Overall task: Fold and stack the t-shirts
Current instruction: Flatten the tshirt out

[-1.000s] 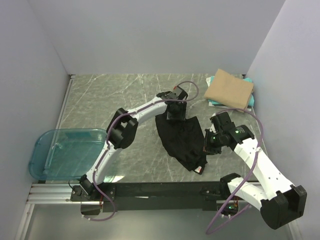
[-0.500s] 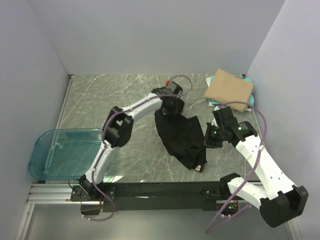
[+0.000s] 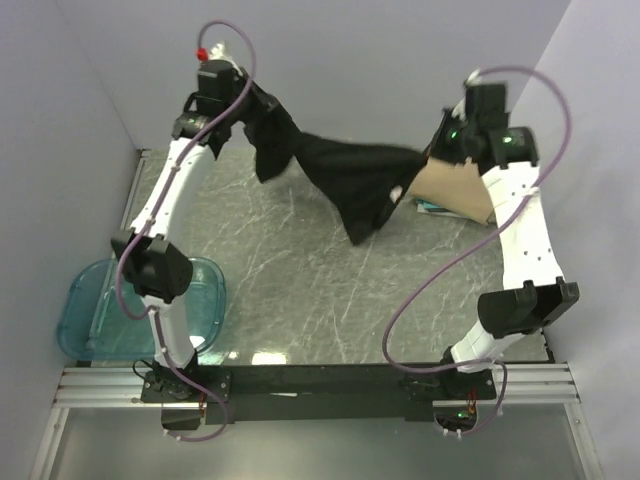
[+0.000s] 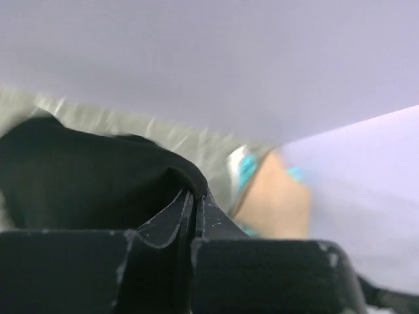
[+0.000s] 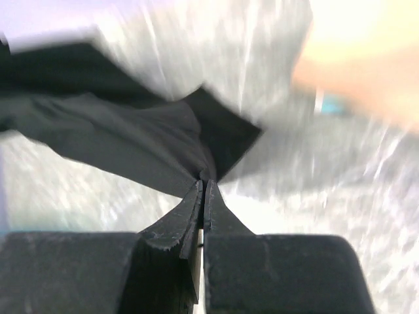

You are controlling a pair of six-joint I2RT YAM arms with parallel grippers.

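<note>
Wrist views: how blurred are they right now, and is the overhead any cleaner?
Right wrist: heavy motion smear, table streaked, tan shirt a washed-out glow, only the right hand sharp. Left wrist: softer blur, black shirt readable. Top external: crisp, slight glare on the table's near edge.

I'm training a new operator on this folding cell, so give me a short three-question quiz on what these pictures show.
1. True or false: the plain black cloth t-shirt lies flat on the table.
2. Which grips it? A: only the left claw. B: only the right claw. C: both.
3. Fill in: the translucent blue plastic tub sits on the ____ arm's side.
Key: 1 false; 2 C; 3 left.
</note>
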